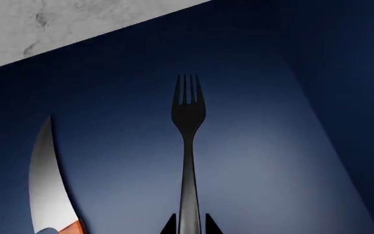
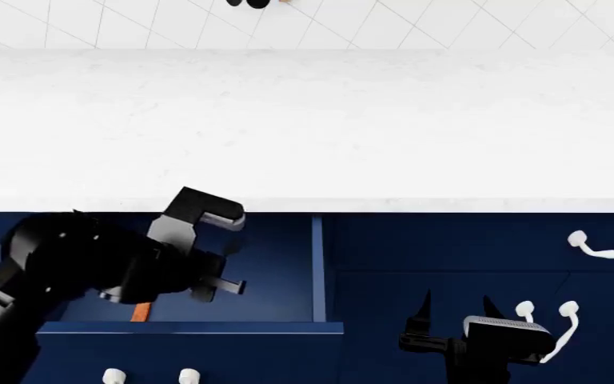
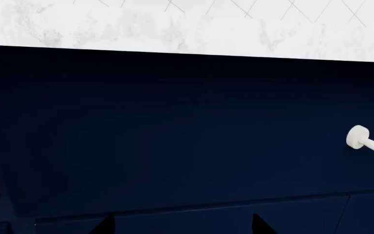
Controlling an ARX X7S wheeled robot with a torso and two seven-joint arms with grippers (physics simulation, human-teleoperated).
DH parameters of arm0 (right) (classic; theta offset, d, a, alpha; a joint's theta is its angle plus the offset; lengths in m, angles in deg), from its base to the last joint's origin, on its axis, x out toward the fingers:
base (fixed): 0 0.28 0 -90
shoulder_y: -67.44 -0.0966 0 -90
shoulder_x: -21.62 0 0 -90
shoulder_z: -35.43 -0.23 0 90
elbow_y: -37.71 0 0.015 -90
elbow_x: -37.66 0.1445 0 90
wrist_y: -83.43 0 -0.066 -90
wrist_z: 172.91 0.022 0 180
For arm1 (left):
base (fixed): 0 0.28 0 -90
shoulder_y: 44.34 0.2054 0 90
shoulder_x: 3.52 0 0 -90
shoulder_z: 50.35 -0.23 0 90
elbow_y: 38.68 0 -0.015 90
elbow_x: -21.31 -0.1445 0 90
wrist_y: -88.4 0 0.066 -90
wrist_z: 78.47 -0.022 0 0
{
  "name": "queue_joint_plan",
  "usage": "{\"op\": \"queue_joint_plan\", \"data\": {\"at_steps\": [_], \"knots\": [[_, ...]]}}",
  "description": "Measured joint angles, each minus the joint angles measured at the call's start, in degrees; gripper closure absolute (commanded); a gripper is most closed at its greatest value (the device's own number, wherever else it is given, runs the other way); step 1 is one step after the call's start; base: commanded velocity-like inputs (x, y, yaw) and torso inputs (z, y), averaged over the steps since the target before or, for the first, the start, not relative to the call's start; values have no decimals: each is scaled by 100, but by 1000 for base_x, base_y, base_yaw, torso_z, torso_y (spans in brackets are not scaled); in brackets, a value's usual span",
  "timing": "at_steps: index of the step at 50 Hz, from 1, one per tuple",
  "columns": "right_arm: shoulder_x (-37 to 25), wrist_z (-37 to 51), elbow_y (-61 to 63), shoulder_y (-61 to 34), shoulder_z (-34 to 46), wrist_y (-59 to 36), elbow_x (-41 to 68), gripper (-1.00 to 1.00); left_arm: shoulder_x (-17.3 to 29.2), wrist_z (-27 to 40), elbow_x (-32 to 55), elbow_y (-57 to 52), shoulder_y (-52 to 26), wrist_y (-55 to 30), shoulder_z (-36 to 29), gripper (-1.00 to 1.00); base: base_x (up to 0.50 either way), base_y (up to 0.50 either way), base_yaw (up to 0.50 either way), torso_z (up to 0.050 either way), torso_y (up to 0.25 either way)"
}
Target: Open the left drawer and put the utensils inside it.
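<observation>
Utensils first, left wrist view: slim black fork (image 1: 188,146) pinched between left gripper (image 1: 190,225) fingertips above the open left drawer (image 1: 252,161), beside an orange-handled knife (image 1: 49,180). Head view: right gripper (image 2: 456,314) spread, holding nothing.

Kitchen: marble countertop (image 2: 307,128), navy cabinets (image 2: 478,264).

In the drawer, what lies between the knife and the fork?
Nothing: in the left wrist view, only bare blue drawer floor separates the knife from the fork.
</observation>
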Motion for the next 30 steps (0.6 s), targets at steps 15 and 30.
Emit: {"op": "queue_joint_plan", "data": {"at_steps": [15, 30], "knots": [[-8, 10, -2, -3, 15, 5, 11, -100, -128, -269, -285, 342, 63, 246, -177, 100, 0, 0, 0, 0, 0], [-17, 20, -3, -6, 30, 9, 21, -100, -204, -431, -420, 563, 119, 357, -298, 100, 0, 0, 0, 0, 0]]}}
